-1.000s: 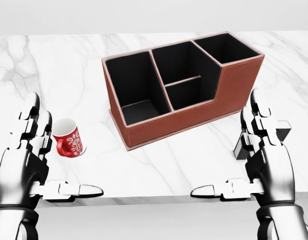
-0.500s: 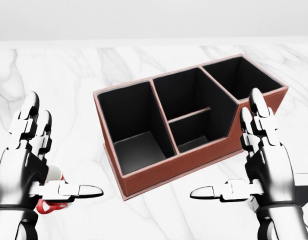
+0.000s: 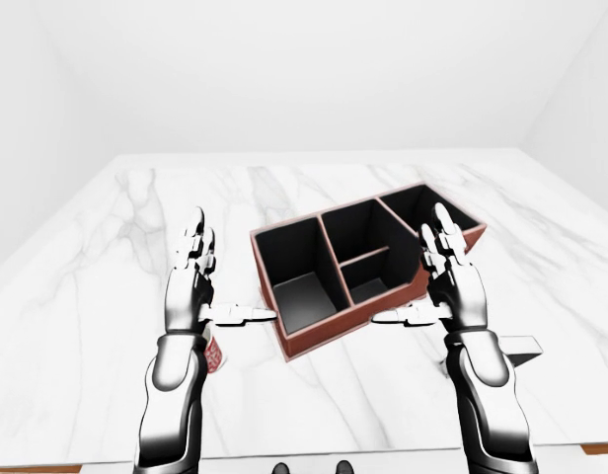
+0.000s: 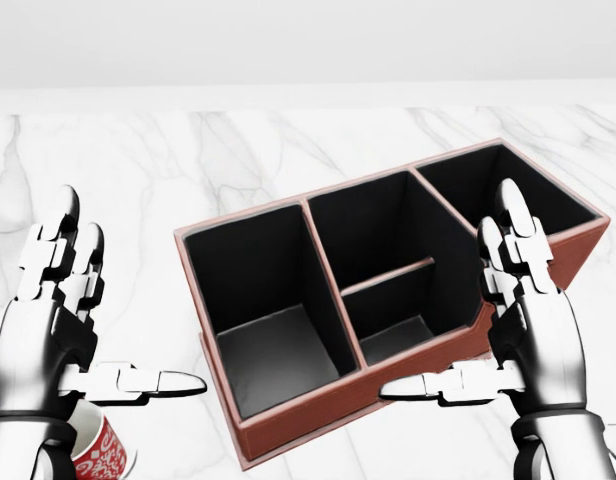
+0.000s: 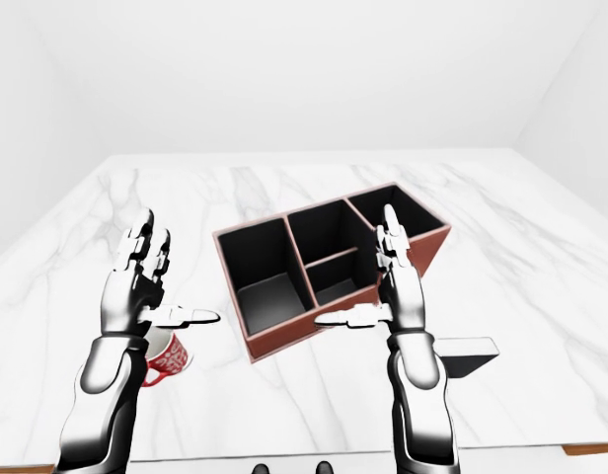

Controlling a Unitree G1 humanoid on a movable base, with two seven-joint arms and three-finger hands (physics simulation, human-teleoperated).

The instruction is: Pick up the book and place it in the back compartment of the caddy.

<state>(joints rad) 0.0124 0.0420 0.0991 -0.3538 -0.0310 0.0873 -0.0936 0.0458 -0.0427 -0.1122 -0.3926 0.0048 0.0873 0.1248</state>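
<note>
— What's on the marble table (image 3: 107,326) right now, by count?
— One caddy (image 4: 318,415) with four compartments, one red mug (image 5: 166,357), one dark book (image 5: 462,354).
— And hands?
— Two: a left hand (image 4: 58,330) and a right hand (image 4: 523,325).

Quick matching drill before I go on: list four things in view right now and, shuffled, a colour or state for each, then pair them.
Things:
1. caddy
2. mug
3. book
4. right robot hand

Descriptions:
A. red with white pattern, partly behind the left forearm
B. open, empty, fingers up
C. brown outside, black empty compartments
D. dark, on the marble table right of the right forearm

Pairs: 1-C, 2-A, 3-D, 4-B
</note>
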